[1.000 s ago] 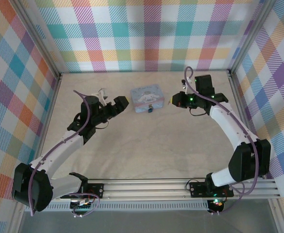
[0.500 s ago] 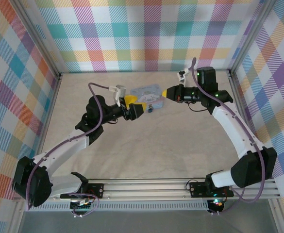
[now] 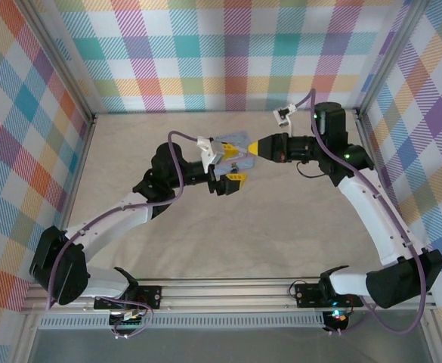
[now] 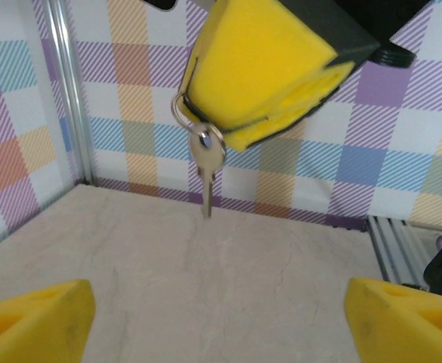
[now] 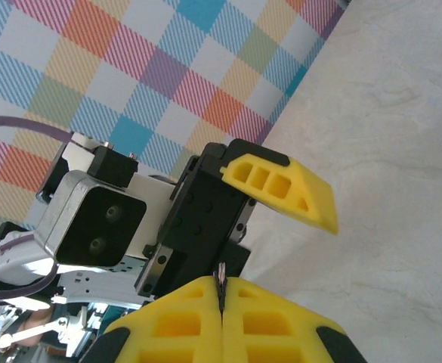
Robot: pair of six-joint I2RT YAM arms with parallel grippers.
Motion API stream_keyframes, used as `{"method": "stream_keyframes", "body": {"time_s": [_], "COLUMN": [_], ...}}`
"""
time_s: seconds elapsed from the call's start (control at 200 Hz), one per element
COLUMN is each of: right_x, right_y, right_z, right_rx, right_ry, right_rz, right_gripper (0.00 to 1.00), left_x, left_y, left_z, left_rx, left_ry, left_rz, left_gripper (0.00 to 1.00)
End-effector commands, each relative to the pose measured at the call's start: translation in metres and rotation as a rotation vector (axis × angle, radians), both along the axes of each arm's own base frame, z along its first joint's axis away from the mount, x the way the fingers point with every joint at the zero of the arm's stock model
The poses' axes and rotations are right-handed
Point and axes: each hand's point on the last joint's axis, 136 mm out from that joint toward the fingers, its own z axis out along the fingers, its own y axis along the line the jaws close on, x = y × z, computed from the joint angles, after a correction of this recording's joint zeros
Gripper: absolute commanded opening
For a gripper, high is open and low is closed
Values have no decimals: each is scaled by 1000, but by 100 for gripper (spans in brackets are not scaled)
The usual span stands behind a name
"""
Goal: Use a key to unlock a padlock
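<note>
My right gripper [image 3: 252, 147] is shut on a thin silver key ring [image 4: 184, 113], held above the table's middle. A small silver key [image 4: 205, 162] hangs straight down from that ring. In the right wrist view a sliver of the ring's metal [image 5: 221, 278] sticks out between the closed yellow pads [image 5: 175, 321]. My left gripper [image 3: 230, 162] faces the right one, open and holding nothing; its yellow fingers [image 4: 32, 318] stand wide apart below the key. The tiny blue padlock is hidden under the grippers.
A pale blue cartoon-printed box [image 3: 234, 139] lies on the beige table [image 3: 205, 227] just behind the two grippers, partly covered by them. Plaid walls [image 3: 228, 53] close in the back and both sides. A metal rail [image 3: 228, 291] runs along the near edge.
Both arms have swung inward and risen until the grippers meet over the box. The right gripper brought the key leftward; the left gripper's open fingers now cover the box front.
</note>
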Motion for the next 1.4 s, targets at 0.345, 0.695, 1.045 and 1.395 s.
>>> {"method": "stream_keyframes", "body": {"time_s": [0.345,0.695,1.045,1.395], "right_x": [-17,-15,-15,-30], "right_y": [12,12,6,-16], "right_z": [10,3,-3,-6], "right_rx": [12,-16,-69,-182], "right_ry": [-22,-19,-64,-536], "right_rz": [68,57,24,20], "right_gripper": [0,0,4,53], "left_x": [-5,-2,-10,-40], "left_y": [-14,-13,-8,12], "left_z": [21,21,13,-13], "left_rx": [-8,-4,52,286], "left_ry": [-73,-70,-80,-76], "left_rz": [-60,-34,-49,-125], "left_gripper": [52,27,6,0]}}
